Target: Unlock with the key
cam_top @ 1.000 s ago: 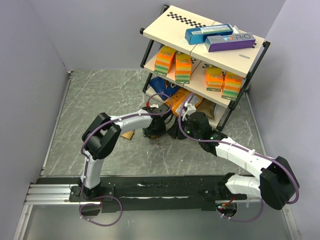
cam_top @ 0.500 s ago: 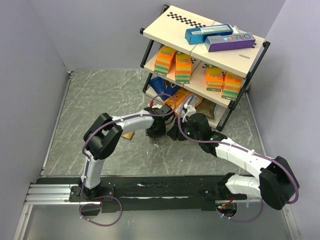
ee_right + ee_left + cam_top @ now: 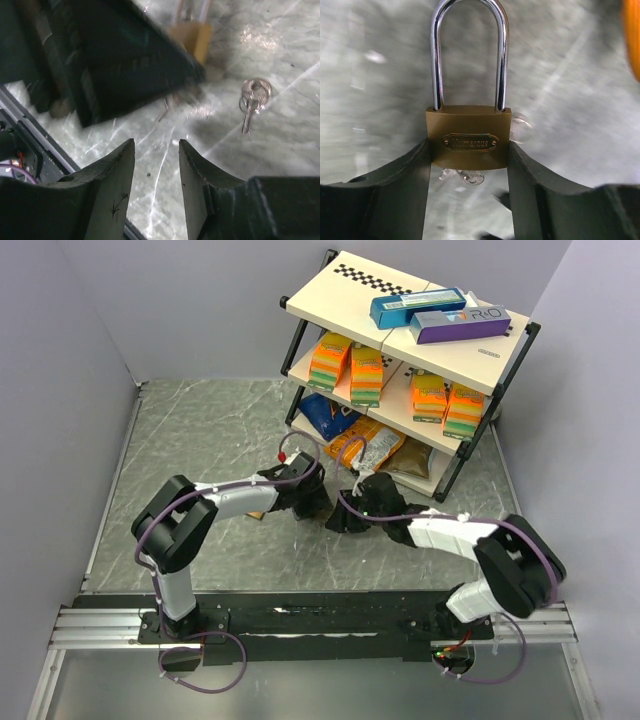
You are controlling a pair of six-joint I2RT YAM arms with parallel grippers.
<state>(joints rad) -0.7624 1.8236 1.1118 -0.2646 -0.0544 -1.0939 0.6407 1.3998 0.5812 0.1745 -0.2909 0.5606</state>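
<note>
Grey marbled tabletop (image 3: 200,430) fills the top view, with a stocked shelf (image 3: 400,310) at the back right. Compared with a second ago, both arms have folded. The left elbow has swung out toward the left wall, and the right hand (image 3: 338,520) has sunk just beside the left hand (image 3: 315,508). From up here we see neither lock nor key, because the hands cover that spot.

From the left wrist, the left hand pinches a brass padlock (image 3: 469,142) by its two sides. Its silver shackle (image 3: 436,60) points away, with both legs seated in the body. Something small and silvery shows under the lock's base, too blurred for us to name.

From the right wrist, the right hand's fingers stand spread with nothing between them. The key (image 3: 251,102), on a ring (image 3: 256,89) with a second one, lies flat on the tabletop. It is ahead and right of the gap, near the padlock but apart from it.

We judge that the lock is now steadied and the right hand is low enough to fetch the key, though it must shift right first. Unlocking has not begun.
</note>
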